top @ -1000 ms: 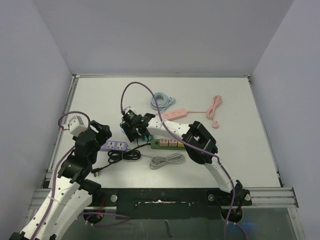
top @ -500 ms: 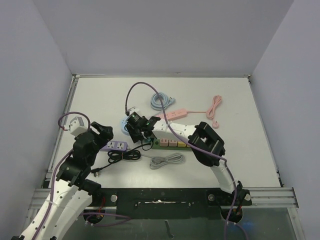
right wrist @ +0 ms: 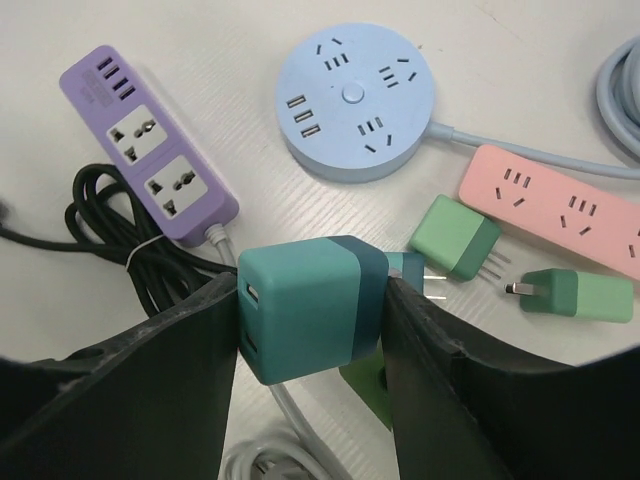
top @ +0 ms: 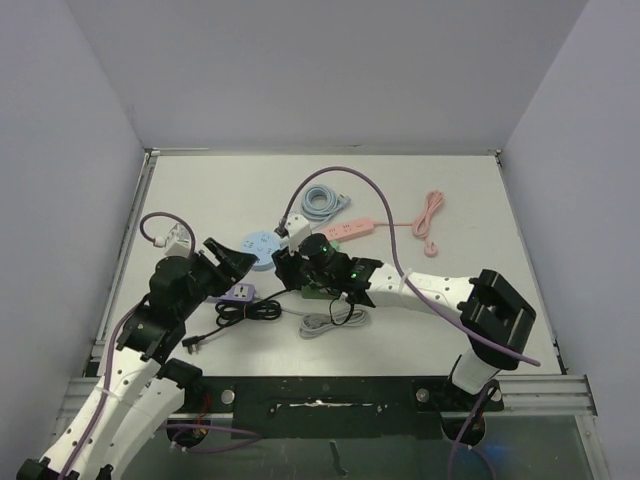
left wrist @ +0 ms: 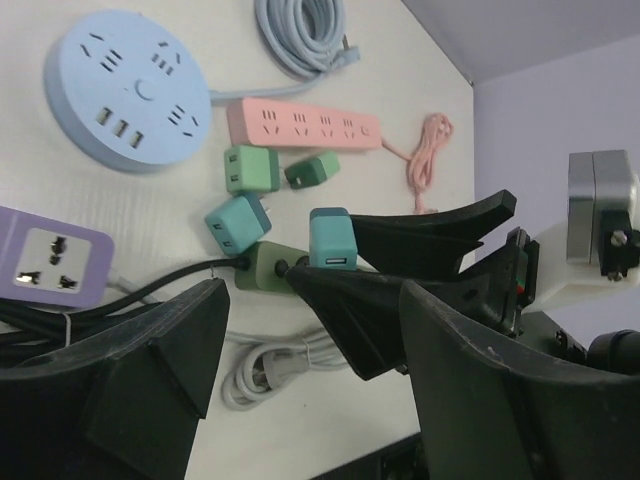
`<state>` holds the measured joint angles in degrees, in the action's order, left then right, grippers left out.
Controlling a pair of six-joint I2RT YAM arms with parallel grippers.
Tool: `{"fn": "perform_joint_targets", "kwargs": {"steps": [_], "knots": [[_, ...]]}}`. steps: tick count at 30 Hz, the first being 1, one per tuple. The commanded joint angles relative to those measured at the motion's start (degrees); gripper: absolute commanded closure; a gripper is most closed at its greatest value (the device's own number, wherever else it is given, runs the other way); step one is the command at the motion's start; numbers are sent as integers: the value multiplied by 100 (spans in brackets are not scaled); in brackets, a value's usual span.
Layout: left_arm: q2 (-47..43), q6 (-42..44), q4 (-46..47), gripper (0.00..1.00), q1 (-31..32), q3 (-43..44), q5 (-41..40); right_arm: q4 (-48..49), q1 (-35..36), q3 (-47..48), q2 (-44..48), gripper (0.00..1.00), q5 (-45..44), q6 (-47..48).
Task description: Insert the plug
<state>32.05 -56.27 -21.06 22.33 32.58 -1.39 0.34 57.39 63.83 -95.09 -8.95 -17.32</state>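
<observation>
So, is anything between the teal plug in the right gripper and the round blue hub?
Nothing visible. The right gripper holds the teal plug, the top of the blue hub is uncovered, and the loose green adapter lies beside that path.

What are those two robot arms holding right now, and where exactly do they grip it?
The right fingers pinch a teal charger block by two opposite faces. The left fingers stand open, holding nothing.
</observation>
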Motion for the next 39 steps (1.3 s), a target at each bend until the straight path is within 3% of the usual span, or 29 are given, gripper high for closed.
{"fn": "perform_joint_targets", "kwargs": {"steps": [1, 14, 20, 29, 35, 39], "knots": [[411, -14, 597, 32, -44, 484, 1028, 1270, 188, -487, 625, 57, 172, 814], [1213, -20, 1545, 34, -49, 302, 2763, 1624, 457, -701, 942, 55, 237, 1582], [1229, 179, 1300, 51, -49, 164, 2711, 1610, 480, -628, 937, 55, 213, 1542], [1464, 266, 1571, 54, -49, 47, 2982, 1528, 484, -591, 990, 53, 441, 1497], [1651, 175, 2004, 75, -47, -71, 3408, 1440, 476, -545, 1016, 47, 474, 1246], [1638, 190, 2108, 80, -53, -136, 3276, 1342, 440, -610, 1092, 36, 386, 951]]}}
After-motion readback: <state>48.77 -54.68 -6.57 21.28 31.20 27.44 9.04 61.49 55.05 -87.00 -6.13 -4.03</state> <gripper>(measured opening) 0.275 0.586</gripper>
